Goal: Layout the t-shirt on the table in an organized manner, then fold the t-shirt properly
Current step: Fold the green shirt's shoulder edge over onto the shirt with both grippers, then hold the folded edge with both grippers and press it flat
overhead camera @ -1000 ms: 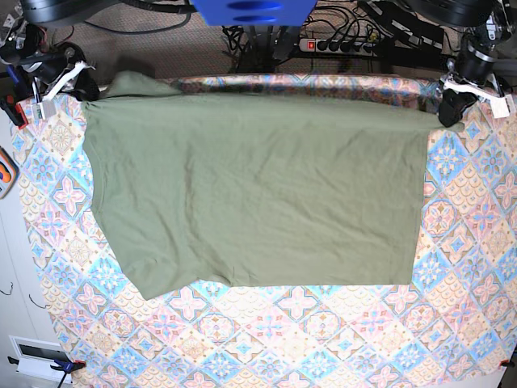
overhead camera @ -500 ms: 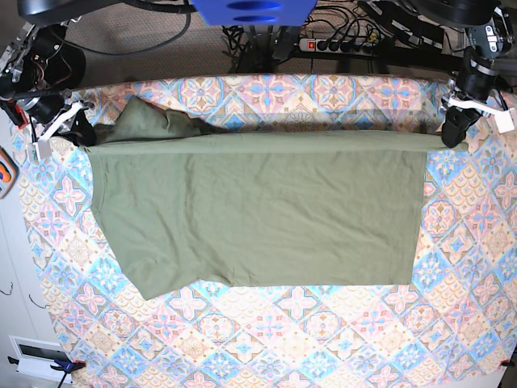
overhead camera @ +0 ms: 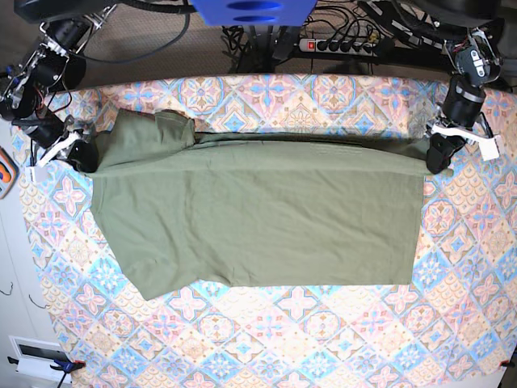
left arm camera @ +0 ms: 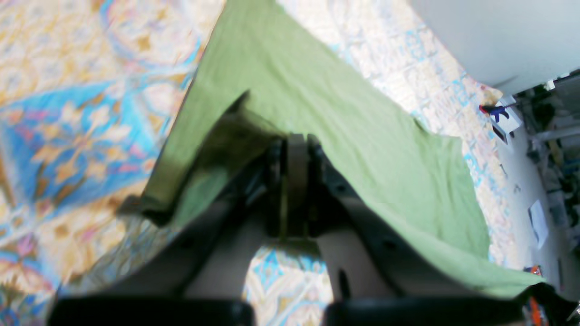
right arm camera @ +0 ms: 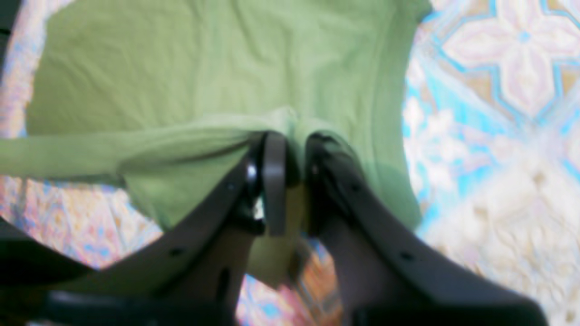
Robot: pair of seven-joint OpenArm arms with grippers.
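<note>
The olive-green t-shirt [overhead camera: 258,218] lies spread across the patterned table [overhead camera: 323,339], with its far edge turned over toward the front as a long taut fold. At the right end of that fold, my left gripper [overhead camera: 436,159] is shut on the shirt's corner. The left wrist view shows its fingers [left arm camera: 297,149] pinching the cloth [left arm camera: 362,136] above the table [left arm camera: 68,113]. At the fold's left end, beside a bunched sleeve, my right gripper [overhead camera: 81,153] is shut on the shirt. Its fingers [right arm camera: 294,149] clamp a gathered ridge of fabric [right arm camera: 204,68].
A power strip [overhead camera: 339,44] and cables lie behind the table's far edge, next to a blue mount [overhead camera: 254,10]. An orange object [overhead camera: 6,174] sits off the left edge. Below it stands a white box [overhead camera: 36,356].
Both grippers have come toward the front and lower with the shirt's far edge, laying it over the shirt. A strip of table now shows at the back.
</note>
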